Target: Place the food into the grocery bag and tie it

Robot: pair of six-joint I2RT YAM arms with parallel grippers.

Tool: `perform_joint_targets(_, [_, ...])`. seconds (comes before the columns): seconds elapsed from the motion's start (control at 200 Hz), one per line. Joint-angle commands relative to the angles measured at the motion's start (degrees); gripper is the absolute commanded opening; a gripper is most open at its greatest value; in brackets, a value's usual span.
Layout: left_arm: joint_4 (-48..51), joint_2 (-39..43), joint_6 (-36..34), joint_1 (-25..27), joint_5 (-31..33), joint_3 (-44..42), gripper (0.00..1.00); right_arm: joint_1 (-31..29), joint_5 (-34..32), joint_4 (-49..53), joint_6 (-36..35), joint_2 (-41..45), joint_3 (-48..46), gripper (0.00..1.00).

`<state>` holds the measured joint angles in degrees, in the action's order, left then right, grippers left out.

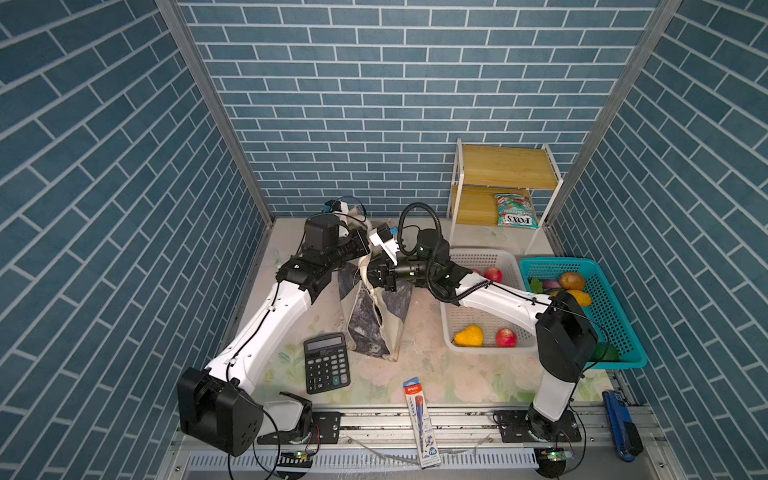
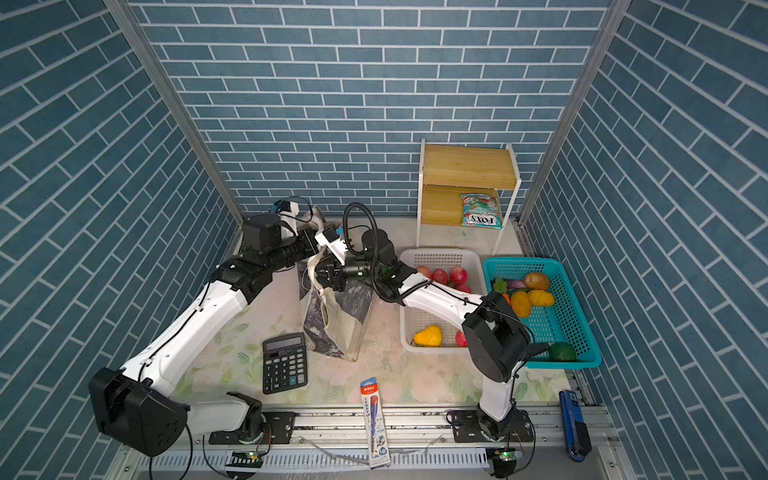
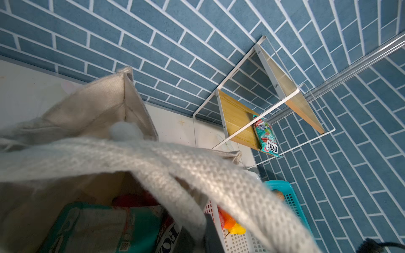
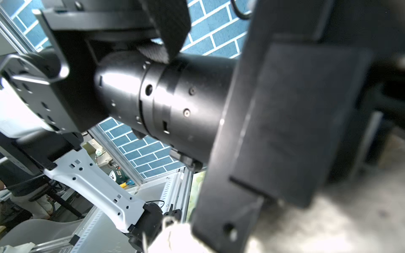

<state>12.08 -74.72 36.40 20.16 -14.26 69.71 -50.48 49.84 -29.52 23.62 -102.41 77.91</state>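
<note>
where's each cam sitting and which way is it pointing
Top views: high over the front edge, looking down at the table; left arm and right arm show base to wrist, meeting at the grocery bag.
Left wrist: at the bag's mouth, facing the corner shelf; almost none of its arm.
Right wrist: facing the left arm up close; its own blurred jaw fills much.
Shared: top and left wrist views both show the FOX'S packet on the shelf.

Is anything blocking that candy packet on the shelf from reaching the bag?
The candy packet sits free on the shelf, but the left gripper holds a strap across the mouth of the bag, with the right gripper beside.
</note>
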Motion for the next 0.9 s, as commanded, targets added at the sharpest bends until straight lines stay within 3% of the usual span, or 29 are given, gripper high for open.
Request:
perform_joint_targets(0.0, [3.68,0.19,-2.59,0.26,0.46,-2.21,0.0,-1.31,0.07,-7.2,-1.38,6.7,-0.06,0.05])
perform_joint_targets(0.065, [4.56,1.02,-3.33,0.18,0.23,-2.21,0.0,-0.87,-1.14,-7.37,-1.4,7.69,-1.63,0.0])
perform_joint_targets(0.42, [10.64,4.67,-7.49,0.06,-4.69,-0.05,0.0,2.28,-7.01,-4.08,-3.76,13.94,-10.72,0.0])
perform_joint_targets(0.895, [13.7,7.07,-8.4,-1.38,-13.23,0.95,0.0,5.03,-13.27,17.1,-18.13,21.87,-13.03,0.0])
